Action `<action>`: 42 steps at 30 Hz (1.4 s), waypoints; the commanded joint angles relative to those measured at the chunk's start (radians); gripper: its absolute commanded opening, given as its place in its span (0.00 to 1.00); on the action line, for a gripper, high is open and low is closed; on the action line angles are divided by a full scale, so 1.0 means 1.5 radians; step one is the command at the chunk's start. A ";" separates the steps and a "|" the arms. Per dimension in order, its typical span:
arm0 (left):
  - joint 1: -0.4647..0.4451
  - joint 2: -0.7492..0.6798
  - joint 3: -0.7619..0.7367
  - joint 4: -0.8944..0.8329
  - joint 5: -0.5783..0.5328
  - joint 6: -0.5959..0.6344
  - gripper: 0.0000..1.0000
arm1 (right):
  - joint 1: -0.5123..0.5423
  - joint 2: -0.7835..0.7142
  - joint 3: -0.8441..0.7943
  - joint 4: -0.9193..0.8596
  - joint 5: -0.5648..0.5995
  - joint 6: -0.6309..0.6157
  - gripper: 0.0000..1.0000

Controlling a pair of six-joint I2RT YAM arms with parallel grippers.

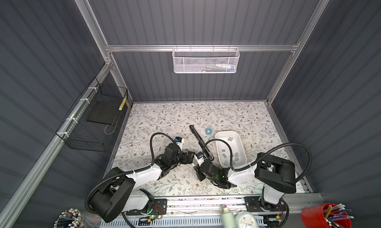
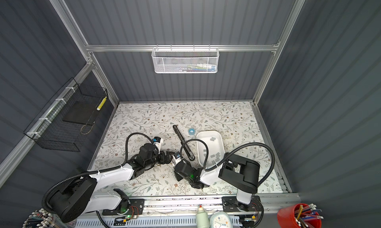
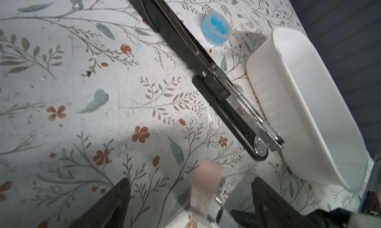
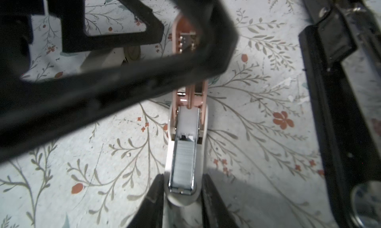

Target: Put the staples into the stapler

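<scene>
My right gripper (image 4: 182, 187) is shut on the white base of a small white and pink stapler (image 4: 185, 117). Its pink lid (image 3: 207, 173) is swung up, and a grey strip of staples (image 4: 182, 161) lies in its channel. My left gripper (image 3: 190, 179) is open, with one jaw on each side of the lid and clear of it. More staples (image 1: 230, 138) lie in a white tray (image 1: 216, 143). In both top views the two grippers (image 1: 188, 155) (image 2: 176, 169) meet left of the tray, and the small stapler is hidden under them.
A long black stapler (image 1: 199, 138) (image 3: 206, 72) lies opened flat just left of the tray. A blue tape roll (image 1: 208, 131) sits behind it. A wire basket (image 1: 90, 121) hangs on the left wall. Cups of pens stand along the front edge.
</scene>
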 commanded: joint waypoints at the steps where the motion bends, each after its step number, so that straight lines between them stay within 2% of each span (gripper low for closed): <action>1: -0.002 -0.048 -0.010 -0.021 -0.006 0.005 0.93 | 0.002 -0.012 -0.013 0.001 -0.001 0.015 0.28; 3: -0.002 -0.087 0.014 -0.064 -0.014 0.011 0.92 | 0.004 -0.013 -0.017 0.005 -0.002 0.019 0.28; 8: -0.002 -0.149 0.000 -0.076 -0.080 -0.001 0.90 | 0.004 -0.004 -0.016 0.011 -0.008 0.023 0.27; 21: -0.002 -0.060 0.038 -0.100 -0.166 0.069 0.85 | 0.004 -0.015 -0.007 -0.007 0.018 -0.006 0.29; 34: -0.002 0.026 0.052 -0.065 -0.167 0.096 0.86 | 0.003 -0.005 -0.004 0.002 0.008 -0.011 0.29; 42: -0.002 0.028 0.028 0.000 -0.075 0.143 0.87 | 0.003 0.000 -0.003 0.006 0.004 -0.008 0.29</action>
